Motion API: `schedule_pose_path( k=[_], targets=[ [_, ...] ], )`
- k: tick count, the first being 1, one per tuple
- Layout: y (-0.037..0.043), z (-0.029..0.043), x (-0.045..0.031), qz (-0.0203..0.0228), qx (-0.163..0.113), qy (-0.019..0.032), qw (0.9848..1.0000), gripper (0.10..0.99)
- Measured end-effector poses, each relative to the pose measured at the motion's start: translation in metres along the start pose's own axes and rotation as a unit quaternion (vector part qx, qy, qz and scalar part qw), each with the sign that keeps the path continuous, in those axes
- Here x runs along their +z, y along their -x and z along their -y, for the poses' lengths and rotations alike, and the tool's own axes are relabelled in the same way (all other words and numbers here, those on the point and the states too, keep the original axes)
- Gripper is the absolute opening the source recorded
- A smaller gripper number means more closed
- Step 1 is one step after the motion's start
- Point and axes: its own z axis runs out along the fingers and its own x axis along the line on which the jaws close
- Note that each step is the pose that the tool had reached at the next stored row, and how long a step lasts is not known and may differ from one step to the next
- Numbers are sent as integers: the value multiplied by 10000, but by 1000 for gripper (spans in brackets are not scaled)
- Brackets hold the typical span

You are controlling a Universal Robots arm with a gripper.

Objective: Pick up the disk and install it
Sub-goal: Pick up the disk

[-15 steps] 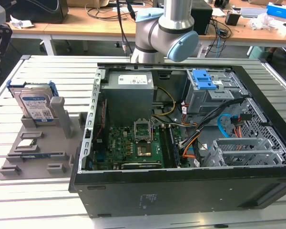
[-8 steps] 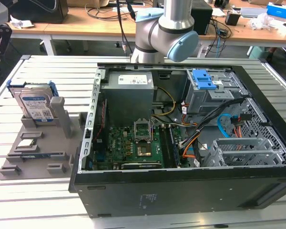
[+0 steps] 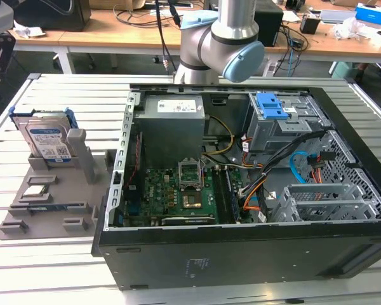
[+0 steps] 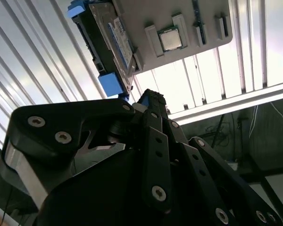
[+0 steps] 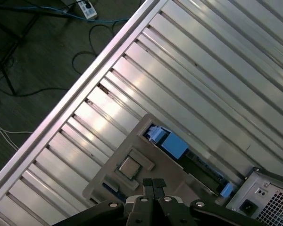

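Observation:
The disk point(image 3: 47, 141) is a silver drive with a white-and-blue label in a blue caddy. It stands on edge in a slot of the grey fixture point(image 3: 63, 190) on the exterior view's left. In both wrist views I look down on it from well above: the disk point(image 4: 108, 40) leans in its slot, and the disk point(image 5: 174, 145) shows its blue caddy edge. My gripper point(image 5: 154, 183) hangs high over the fixture, shut with its fingertips point(image 5: 148, 184) together and nothing between them. The gripper point(image 4: 151, 98) is apart from the disk.
An open computer case point(image 3: 146, 254) lies right of the fixture, with a grey drive cage point(image 3: 286, 127) topped by a blue latch point(image 3: 273, 105). A small square chip point(image 4: 170, 39) sits on the fixture. The slatted table's edge point(image 5: 61, 110) borders floor with cables.

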Motion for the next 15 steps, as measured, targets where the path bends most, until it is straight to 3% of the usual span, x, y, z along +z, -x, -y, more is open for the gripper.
schedule_pose_path(
  k=[5,15],
  targets=[
    [0,0,0,-9,-197,5,9998,102],
    [0,0,0,-30,-655,16,9978,102]
  ],
)
